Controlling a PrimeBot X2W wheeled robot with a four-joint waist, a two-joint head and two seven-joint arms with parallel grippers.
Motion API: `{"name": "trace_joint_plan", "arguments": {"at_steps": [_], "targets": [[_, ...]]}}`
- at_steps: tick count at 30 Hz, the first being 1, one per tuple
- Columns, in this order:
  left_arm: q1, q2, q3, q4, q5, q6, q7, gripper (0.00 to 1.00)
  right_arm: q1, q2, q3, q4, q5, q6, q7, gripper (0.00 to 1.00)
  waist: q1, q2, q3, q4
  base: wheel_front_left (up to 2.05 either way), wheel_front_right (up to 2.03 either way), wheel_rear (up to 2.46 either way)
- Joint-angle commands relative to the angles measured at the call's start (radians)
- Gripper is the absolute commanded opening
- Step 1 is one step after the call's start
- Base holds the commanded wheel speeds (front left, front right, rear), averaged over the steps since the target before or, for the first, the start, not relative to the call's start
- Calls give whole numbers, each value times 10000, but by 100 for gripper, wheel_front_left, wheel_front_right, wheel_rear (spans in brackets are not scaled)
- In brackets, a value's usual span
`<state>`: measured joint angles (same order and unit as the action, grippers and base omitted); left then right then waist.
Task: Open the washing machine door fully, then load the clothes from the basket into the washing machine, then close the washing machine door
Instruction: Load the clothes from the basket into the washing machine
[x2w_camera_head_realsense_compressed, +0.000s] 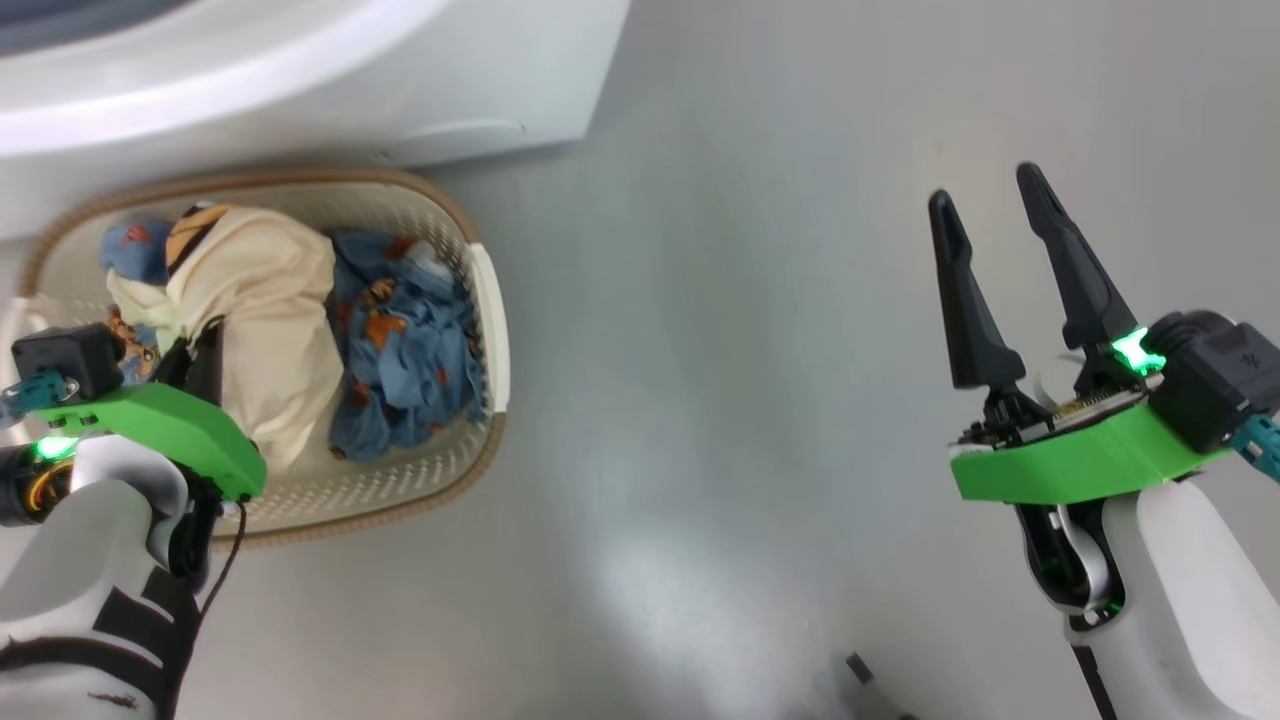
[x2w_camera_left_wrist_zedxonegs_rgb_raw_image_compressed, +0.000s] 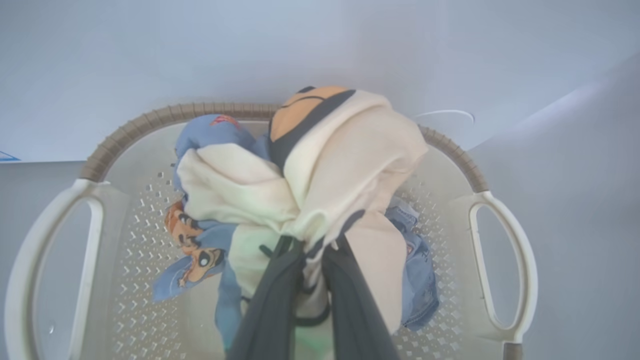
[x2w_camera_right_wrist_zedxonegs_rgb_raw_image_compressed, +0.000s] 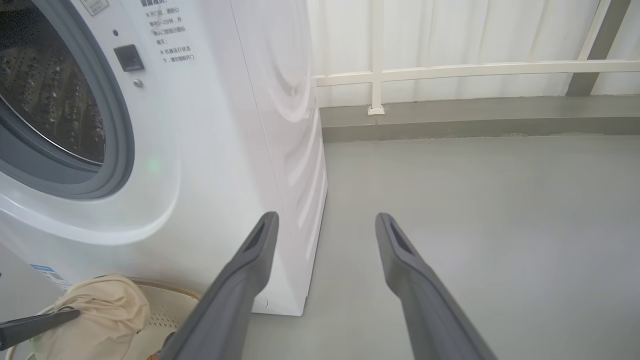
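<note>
A: Item one, the clothes. Location?

B: Clothes (x2w_camera_head_realsense_compressed: 330, 340), all in the basket (x2w_camera_head_realsense_compressed: 400, 475), at 9 o'clock in the head view. The cream garment (x2w_camera_left_wrist_zedxonegs_rgb_raw_image_compressed: 350, 150) lies on top, with blue printed pieces (x2w_camera_head_realsense_compressed: 400, 350) at its 3 o'clock.

A: Held by anything?

B: The left gripper (x2w_camera_left_wrist_zedxonegs_rgb_raw_image_compressed: 312, 245). Its fingers are pressed together on a fold of the cream garment, which bunches toward them from 12 o'clock.

A: The other pincer?

B: The right gripper (x2w_camera_head_realsense_compressed: 985, 190), at 3 o'clock, is spread wide with nothing in it, over bare floor (x2w_camera_head_realsense_compressed: 700, 400) and well apart from the basket.

A: The washing machine?

B: The washing machine (x2w_camera_right_wrist_zedxonegs_rgb_raw_image_compressed: 225, 150) stands at 12 o'clock of the basket, just beside it. The drum (x2w_camera_right_wrist_zedxonegs_rgb_raw_image_compressed: 50, 90) and its grey ring (x2w_camera_right_wrist_zedxonegs_rgb_raw_image_compressed: 117, 150) are uncovered.

A: Step in hand?

B: Loading, by my reading: the first pick, with the grip made and the cloth already being raised. The next move calls for a lift clear of the basket rim, then a carry up to the drum mouth without trailing cloth snagging.

A: Anything not verifiable?

B: The left fingertips are sunk in cloth, so I cannot tell whether blue fabric is caught too. How far the door has swung I cannot tell. The basket bottom is partly covered, and the printing on the machine is too small to read.
</note>
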<state>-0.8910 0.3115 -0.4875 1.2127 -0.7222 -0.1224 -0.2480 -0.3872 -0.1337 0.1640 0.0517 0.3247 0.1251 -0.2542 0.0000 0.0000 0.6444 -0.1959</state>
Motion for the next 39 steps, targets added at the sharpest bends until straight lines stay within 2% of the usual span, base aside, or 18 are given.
{"name": "trace_joint_plan", "arguments": {"at_steps": [1, 14, 31, 39], "targets": [[391, 400, 454, -544, -23, -2, -132, 0, 414, -140, 98, -167, 137, 56, -76, 100, 0, 0, -942, 512, 0, 0, 0], [3107, -26, 2604, -3831, 1710, 139, -136, 0, 1585, -564, -68, 95, 248, 56, -76, 100, 0, 0, -2916, 992, 0, 0, 0], [6031, -916, 4909, -7429, 3756, 10, -137, 0, 2952, -915, -579, 157, 360, 56, -76, 100, 0, 0, -4524, 1393, 0, 0, 0], [7451, -1315, 5587, -9228, 4413, -39, -137, 0, 3488, -932, -881, 116, 368, 56, -76, 100, 0, 0, -5056, 1479, 0, 0, 0]]}}
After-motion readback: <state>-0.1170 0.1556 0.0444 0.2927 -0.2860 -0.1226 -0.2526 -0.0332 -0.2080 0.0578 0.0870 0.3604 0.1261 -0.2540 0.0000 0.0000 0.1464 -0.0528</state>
